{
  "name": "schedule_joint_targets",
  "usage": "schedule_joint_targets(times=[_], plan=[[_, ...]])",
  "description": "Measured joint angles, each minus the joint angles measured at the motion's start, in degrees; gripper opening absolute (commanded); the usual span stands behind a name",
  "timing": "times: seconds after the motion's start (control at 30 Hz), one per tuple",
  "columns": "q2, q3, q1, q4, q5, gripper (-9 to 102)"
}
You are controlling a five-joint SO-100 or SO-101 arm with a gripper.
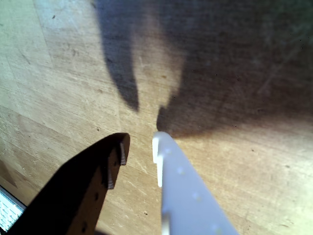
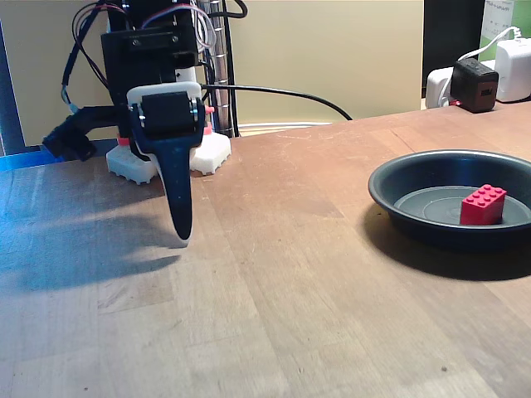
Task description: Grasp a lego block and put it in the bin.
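Item: my pincer (image 2: 181,236), tips slightly apart and empty, near the wooden tabletop (image 2: 290,274); small red studded plastic brick (image 2: 483,205) already lies in round dark shallow dish (image 2: 390,195), well right in the fixed view.

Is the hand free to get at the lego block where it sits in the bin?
Probably yes. The lego block lies uncovered in the shallow bin, open from above, and bare table lies between it and the empty hand. Whether the arm stretches that far is unclear.

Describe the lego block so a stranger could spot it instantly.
Look to the right side of the wooden table in the fixed view, at the round dark dish. Inside it sits the lego block, small, bright red and studded, the only colourful thing there.
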Motion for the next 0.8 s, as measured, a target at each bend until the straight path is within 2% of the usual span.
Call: schedule_joint_targets(times=[0.13,0.8], plan=[[0.0,0.0,-1.0,0.0,-3.1,0],[0.0,0.1,-0.9,0.0,-3.7,0]])
